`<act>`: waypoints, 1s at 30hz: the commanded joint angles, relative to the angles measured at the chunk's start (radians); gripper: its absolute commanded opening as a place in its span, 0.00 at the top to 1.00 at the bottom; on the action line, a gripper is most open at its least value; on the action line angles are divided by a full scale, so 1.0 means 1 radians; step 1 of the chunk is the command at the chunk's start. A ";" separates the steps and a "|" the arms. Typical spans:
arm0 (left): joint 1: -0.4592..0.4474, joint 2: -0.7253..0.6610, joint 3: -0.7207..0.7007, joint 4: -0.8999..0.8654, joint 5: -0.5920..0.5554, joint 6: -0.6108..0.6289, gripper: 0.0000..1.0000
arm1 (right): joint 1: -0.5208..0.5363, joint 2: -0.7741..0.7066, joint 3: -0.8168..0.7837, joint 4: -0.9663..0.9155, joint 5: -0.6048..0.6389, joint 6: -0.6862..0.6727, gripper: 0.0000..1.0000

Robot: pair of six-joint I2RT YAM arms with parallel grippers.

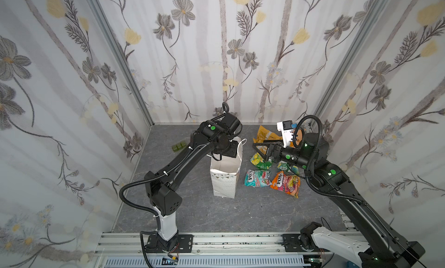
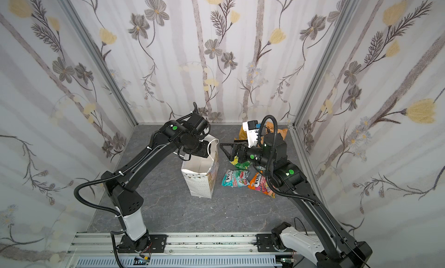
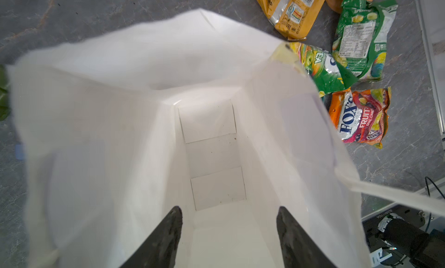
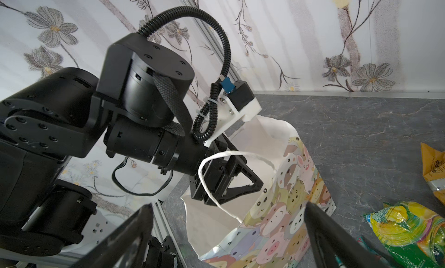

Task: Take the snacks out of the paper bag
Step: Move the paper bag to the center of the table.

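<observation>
A: State of the surface (image 1: 240, 213)?
B: The paper bag (image 1: 224, 182) stands upright at centre; the snacks (image 1: 257, 177) lie outside it, at its 3 o'clock.
A: And each tool?
B: The left tool (image 3: 228, 210) sits in the bag mouth, jaws parted, empty. The right tool (image 4: 228, 204), at 2 o'clock, stands wide, empty.

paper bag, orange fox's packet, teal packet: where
paper bag (image 1: 222, 182): a top view, front wall
orange fox's packet (image 3: 360, 117): left wrist view, printed face
teal packet (image 1: 257, 178): a top view, centre
</observation>
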 commanded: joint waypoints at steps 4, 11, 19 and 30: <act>-0.012 0.020 -0.042 -0.024 0.008 -0.009 0.38 | -0.001 0.004 0.008 0.031 -0.015 -0.002 0.02; -0.014 0.030 -0.101 -0.027 0.012 -0.003 0.39 | 0.000 0.002 0.000 0.024 -0.012 0.000 0.02; -0.018 0.050 -0.146 -0.012 0.021 0.006 0.39 | -0.001 0.004 -0.003 0.022 -0.012 -0.003 0.02; -0.019 0.067 -0.261 0.062 0.061 0.009 0.39 | 0.000 0.003 -0.014 0.031 -0.005 0.001 0.02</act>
